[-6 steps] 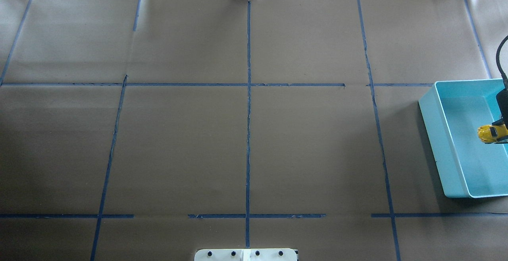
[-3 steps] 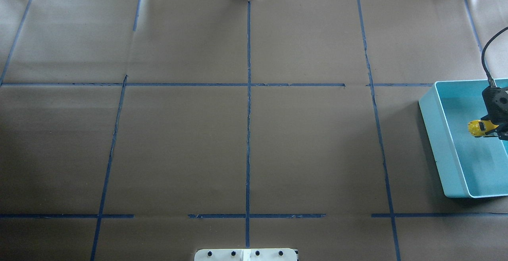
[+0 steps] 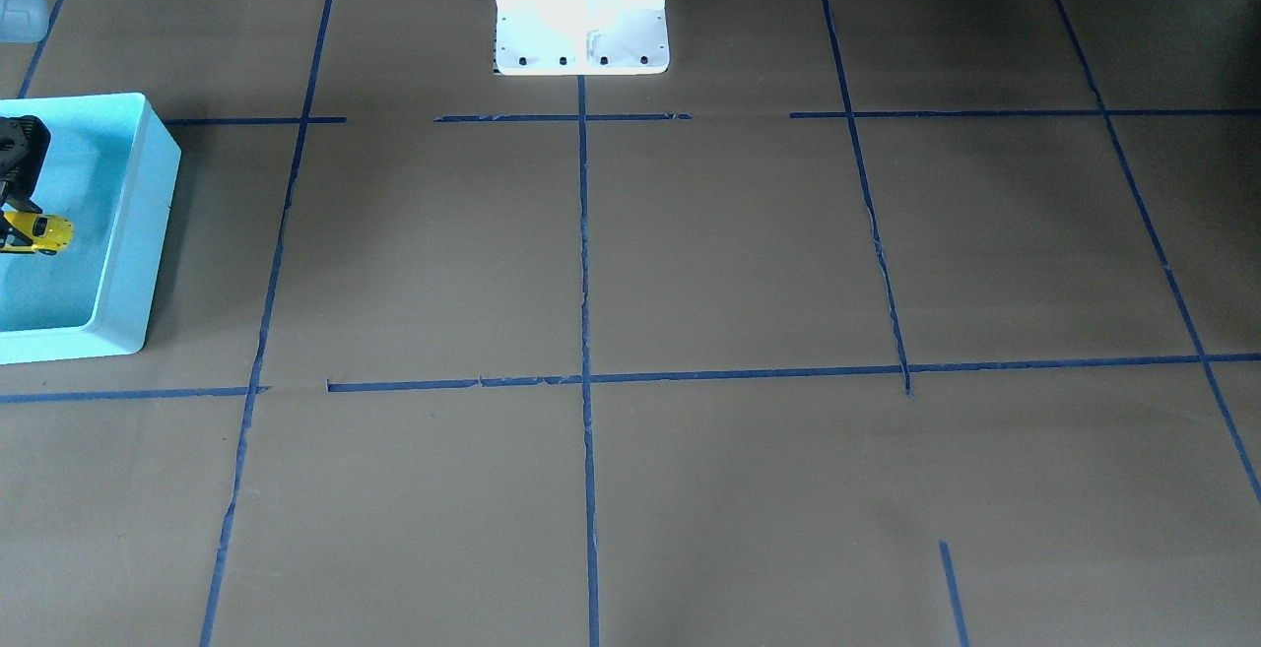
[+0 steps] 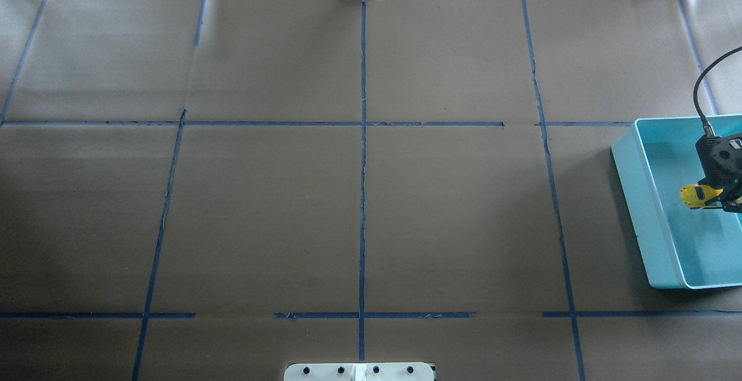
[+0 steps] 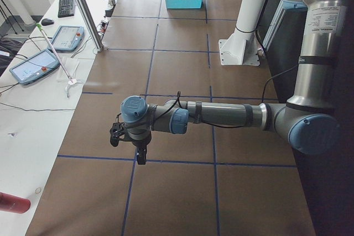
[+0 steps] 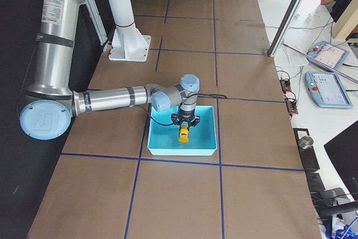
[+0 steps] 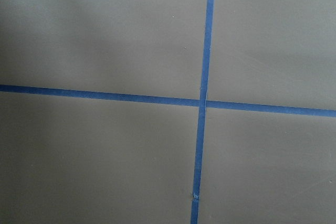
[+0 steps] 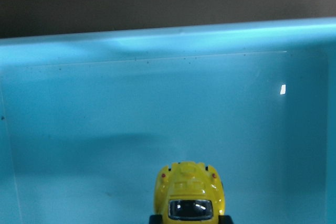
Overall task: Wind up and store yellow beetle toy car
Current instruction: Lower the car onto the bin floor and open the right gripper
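while the right gripper (image 4: 719, 196) hangs over the turquoise bin (image 4: 640, 195) at the right end of the worktop (image 4: 261, 213), its jaws are pinching the yellow beetle toy car (image 4: 691, 196) by one end. the rest of the car juts out level toward the bin wall nearest the worktop's middle. we see the car inside the bin's outline, apart from every wall; whether its wheels touch the floor we cannot tell. from the right wrist, the car's rounded end and dark window sit at the bottom edge, with dark jaw tips on either side. the left gripper (image 5: 140, 156) hovers well apart, over a crossing of blue tape lines (image 7: 202, 103) — whether its jaws are spread or pressed together we cannot tell.
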Motion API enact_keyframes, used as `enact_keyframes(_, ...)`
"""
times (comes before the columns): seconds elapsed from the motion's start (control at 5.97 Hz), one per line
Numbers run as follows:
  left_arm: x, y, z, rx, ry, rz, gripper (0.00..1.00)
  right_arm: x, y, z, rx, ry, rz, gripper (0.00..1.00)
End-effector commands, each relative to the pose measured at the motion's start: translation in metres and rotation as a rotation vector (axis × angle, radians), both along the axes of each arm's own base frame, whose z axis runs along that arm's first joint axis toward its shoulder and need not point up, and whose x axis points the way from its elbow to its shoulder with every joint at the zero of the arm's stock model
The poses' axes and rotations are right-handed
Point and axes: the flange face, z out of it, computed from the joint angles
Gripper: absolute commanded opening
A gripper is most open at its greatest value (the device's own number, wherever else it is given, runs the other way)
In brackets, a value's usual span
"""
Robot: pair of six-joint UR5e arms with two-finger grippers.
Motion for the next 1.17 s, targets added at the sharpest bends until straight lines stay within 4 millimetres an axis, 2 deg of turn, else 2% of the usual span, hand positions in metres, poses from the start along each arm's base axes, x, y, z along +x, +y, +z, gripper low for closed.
enact_keyframes(0.0,0.0,0.0,-0.001,0.005,0.0,0.002,1.0,-0.018,0.006,0.002,-0.018,0.004,-0.018,0.07)
enact_keyframes(0.34,0.0,0.0,-0.001,0.006,0.0,0.003,1.0,-0.029,-0.002,0.0,-0.012,0.001,-0.03,0.09)
enact_keyframes(0.67,0.0,0.0,0.0,0.003,0.0,0.003,1.0,-0.03,-0.002,0.005,-0.021,0.008,-0.03,0.17)
enact_keyframes(0.84,0.0,0.0,0.0,0.003,0.0,0.003,1.0,-0.03,-0.002,0.005,-0.024,0.007,-0.028,0.31)
enact_keyframes(1.01,0.001,0.0,0.0,0.003,0.0,0.005,1.0,-0.03,-0.002,0.004,-0.024,0.006,-0.027,0.53)
